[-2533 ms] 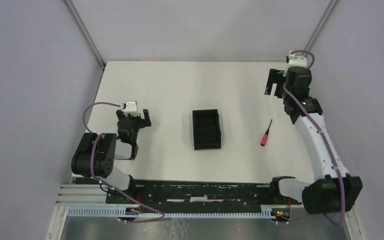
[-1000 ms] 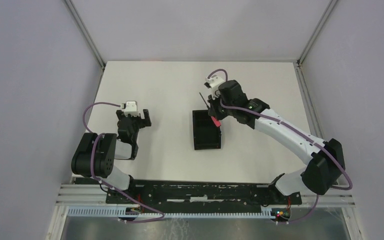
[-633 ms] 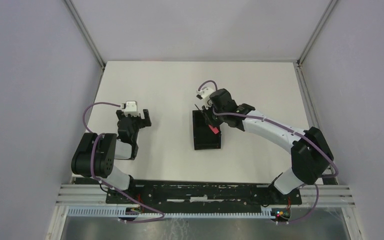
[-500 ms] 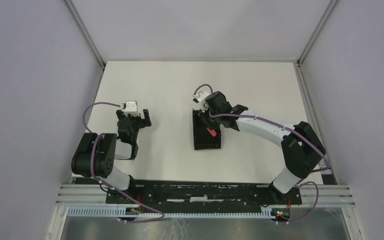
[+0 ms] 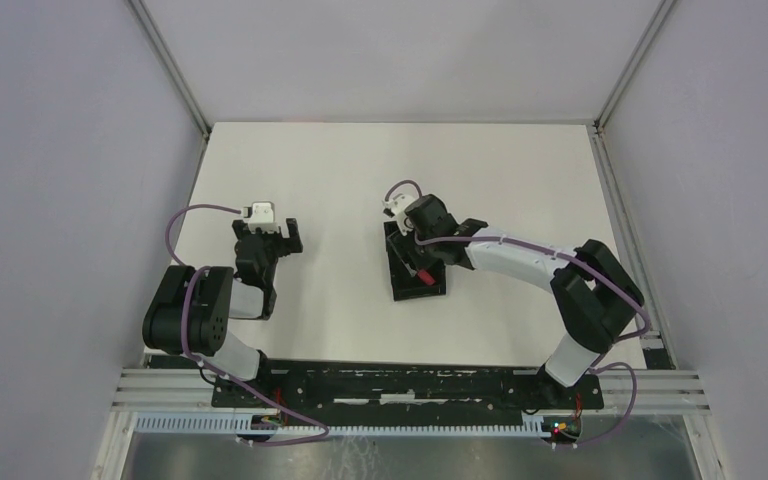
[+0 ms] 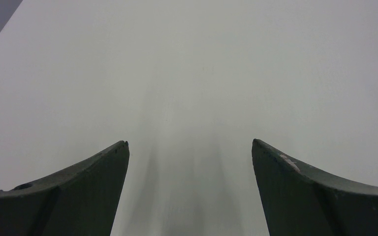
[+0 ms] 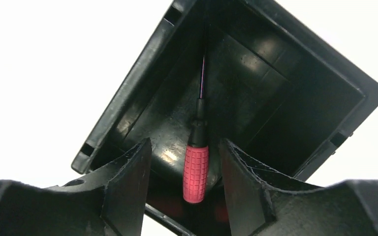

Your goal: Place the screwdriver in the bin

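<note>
One screwdriver [image 7: 196, 172] lies in one bin [image 7: 124, 102] beneath the parted right claw [image 7: 184, 141]; the left claw [image 6: 189, 143] gapes.

screwdriver [image 7: 196, 172] in bin [image 7: 128, 101], right gripper [image 7: 184, 145] over it, left gripper [image 5: 278, 238] well left

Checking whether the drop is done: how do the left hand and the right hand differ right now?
The left hand hangs over the white table; the right hand hangs over the bin. Nothing lies between the left hand's fingers; the red handle of the screwdriver lies between the right hand's, a gap on each side. The left hand's fingers look wider apart than the right hand's. Both are open, gripping nothing.
</note>
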### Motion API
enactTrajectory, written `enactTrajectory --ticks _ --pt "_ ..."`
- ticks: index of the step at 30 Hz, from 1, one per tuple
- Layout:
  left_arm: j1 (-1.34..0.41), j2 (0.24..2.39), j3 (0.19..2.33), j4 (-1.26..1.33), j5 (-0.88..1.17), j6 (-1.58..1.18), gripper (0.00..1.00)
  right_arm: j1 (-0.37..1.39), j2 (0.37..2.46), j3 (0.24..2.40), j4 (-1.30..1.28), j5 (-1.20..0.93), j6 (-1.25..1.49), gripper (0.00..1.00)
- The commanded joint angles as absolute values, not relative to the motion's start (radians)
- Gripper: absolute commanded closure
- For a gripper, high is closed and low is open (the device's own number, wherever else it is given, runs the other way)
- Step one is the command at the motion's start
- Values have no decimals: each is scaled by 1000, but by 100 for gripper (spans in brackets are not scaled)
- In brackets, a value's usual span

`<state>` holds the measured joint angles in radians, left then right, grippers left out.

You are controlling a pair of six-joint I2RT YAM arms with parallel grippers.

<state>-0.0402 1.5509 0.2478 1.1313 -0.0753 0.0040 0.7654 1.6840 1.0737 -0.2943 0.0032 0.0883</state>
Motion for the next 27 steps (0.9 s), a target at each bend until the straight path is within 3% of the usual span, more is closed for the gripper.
enactTrajectory --ticks 1,5,7,9,15,21,27 --pt "-36 1536 250 1166 -73 -15 0 777 1600 1118 -220 34 134 41" --pt "-35 1534 250 1166 -73 -15 0 777 1507 1117 -176 94 162 37" --pt "-35 1535 250 1166 -73 -15 0 778 1441 1109 -162 134 161 24" --pt "-36 1535 250 1166 -73 -15 0 774 1375 1093 -150 204 148 2" --pt "-36 1535 250 1166 -72 -15 0 711 1176 945 -87 451 100 2" --pt "-36 1536 252 1166 -72 -15 0 507 1016 591 127 510 116 2" --pt "-35 1535 250 1166 -73 -15 0 438 905 263 407 593 114 2"
